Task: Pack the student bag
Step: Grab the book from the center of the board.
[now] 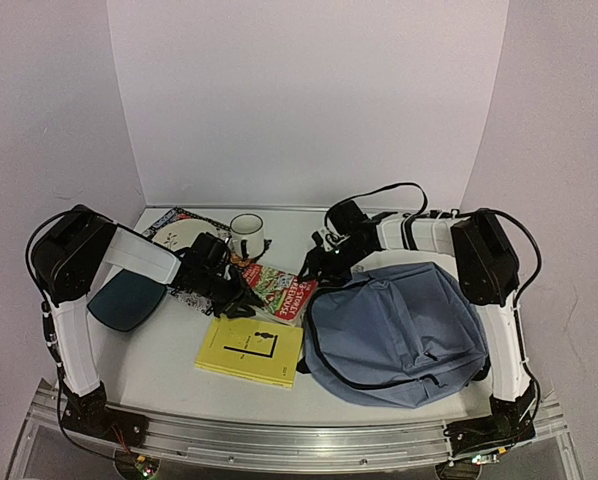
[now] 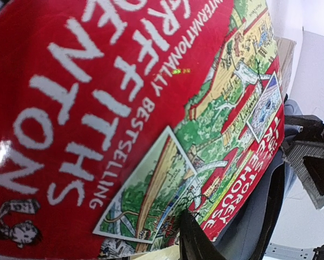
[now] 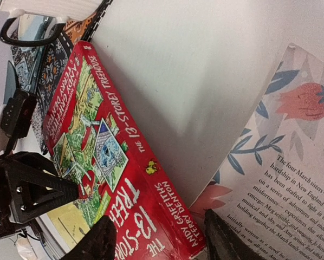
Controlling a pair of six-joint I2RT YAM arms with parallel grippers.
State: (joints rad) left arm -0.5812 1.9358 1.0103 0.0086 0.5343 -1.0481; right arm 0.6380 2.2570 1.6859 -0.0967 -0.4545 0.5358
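The right hand (image 3: 159, 241) reaches in from the right with its fingers (image 3: 97, 238) spread. The near corner of a red paperback (image 3: 97, 162) lies between them. One finger overlaps the cover and the other stands just off the spine, and it is not clear whether either presses the book. Just to the right of that hand a floral-covered book (image 3: 281, 179) shows its back-cover text.

The left hand (image 1: 231, 280) comes from the left to the paperback's other end. In its wrist view the red cover fills almost everything, and only one dark fingertip (image 2: 197, 244) shows under the book's edge. I cannot tell whether this hand is spread or pinching the book.

The student bag (image 1: 399, 335) lies flat on the right half of the counter (image 1: 169, 350), near the right arm's base. Its left edge is just beside the paperback's right end.

A yellow book (image 1: 251, 350) lies flat on the near side of the paperback, left of the bag. Farther back are a white mug (image 1: 247, 236) and, left of it, a pale plate (image 1: 179, 238). A dark teal tray (image 1: 127, 302) sits at the left, partly under the left arm.
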